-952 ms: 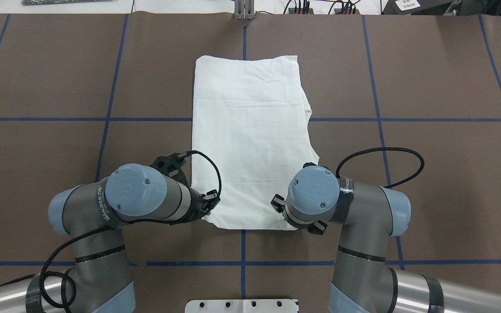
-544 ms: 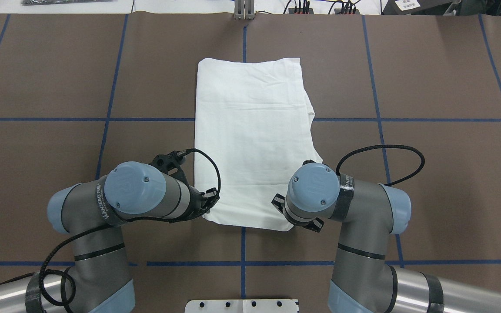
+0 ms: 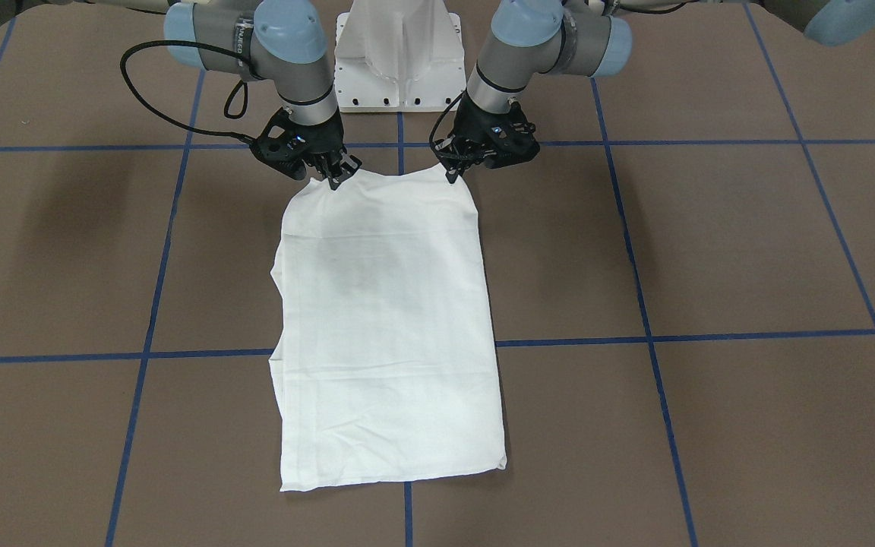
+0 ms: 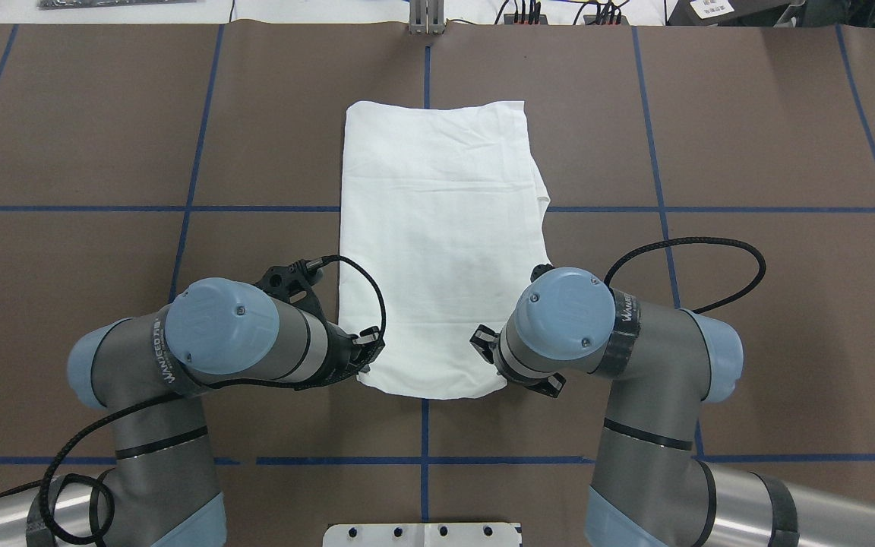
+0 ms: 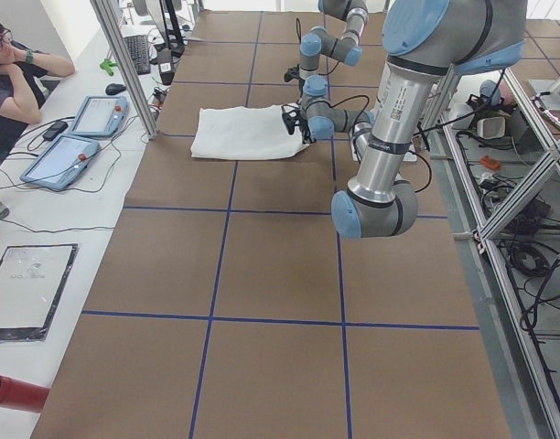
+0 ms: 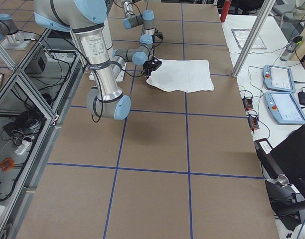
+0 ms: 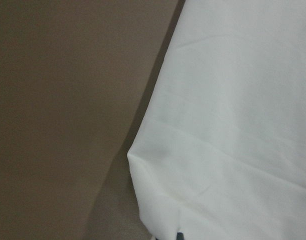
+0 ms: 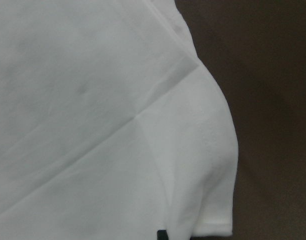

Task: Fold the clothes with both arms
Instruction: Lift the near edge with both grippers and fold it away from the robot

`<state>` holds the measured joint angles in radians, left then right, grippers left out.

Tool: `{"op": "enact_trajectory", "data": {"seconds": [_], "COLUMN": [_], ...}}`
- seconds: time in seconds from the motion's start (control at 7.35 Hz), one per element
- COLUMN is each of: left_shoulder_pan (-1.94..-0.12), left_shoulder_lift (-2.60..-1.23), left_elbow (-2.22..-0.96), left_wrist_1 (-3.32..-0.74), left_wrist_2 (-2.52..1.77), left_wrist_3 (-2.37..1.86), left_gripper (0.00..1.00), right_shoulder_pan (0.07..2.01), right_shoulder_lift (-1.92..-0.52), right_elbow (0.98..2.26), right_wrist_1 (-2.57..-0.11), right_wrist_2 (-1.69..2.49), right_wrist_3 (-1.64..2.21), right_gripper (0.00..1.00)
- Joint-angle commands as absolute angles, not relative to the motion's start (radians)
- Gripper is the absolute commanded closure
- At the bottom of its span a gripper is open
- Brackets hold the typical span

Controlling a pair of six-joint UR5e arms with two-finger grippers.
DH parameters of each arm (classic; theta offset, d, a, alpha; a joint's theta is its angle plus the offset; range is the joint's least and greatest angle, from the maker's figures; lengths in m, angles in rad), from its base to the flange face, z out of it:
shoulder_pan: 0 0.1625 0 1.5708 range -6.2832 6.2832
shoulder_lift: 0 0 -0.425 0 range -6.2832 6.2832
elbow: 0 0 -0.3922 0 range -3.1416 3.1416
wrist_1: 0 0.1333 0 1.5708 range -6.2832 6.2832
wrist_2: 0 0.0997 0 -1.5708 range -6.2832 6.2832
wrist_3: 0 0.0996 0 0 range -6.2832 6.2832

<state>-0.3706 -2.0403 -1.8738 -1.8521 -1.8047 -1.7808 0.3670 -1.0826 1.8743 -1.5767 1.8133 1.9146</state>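
We count one white shirt [image 4: 437, 243], folded into a long rectangle on the middle of the brown surface [image 4: 749, 137], and two arms. The left arm [image 4: 225, 338] and right arm [image 4: 570, 319] both bend down over the shirt's robot-side edge. The left fingers [image 3: 452, 175] are clenched on one corner of that edge and the right fingers [image 3: 336, 180] on the other, holding the edge slightly raised.
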Motion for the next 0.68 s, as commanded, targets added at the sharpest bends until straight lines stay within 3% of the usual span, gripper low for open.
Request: {"op": "enact_trajectory", "data": {"seconds": [0.0, 0.54], "left_shoulder_pan": [-0.358, -0.209], "left_shoulder_lift": [-2.031, -2.028], "left_elbow": [-1.998, -2.216], "left_wrist_1": [-1.766, -1.568], "left_wrist_2": [-1.848, -1.887], "left_wrist_3": [-1.787, -1.822], "left_gripper": [1.00, 1.00], "right_shoulder_pan": [0.350, 0.253], "right_shoulder_lift": [-1.121, -1.180], "right_elbow": [1.964, 2.201], "right_wrist_1": [-1.578, -1.688], "right_wrist_2": [1.824, 1.990], "right_wrist_3": [1.917, 1.919], "right_gripper": [1.00, 1.00]}}
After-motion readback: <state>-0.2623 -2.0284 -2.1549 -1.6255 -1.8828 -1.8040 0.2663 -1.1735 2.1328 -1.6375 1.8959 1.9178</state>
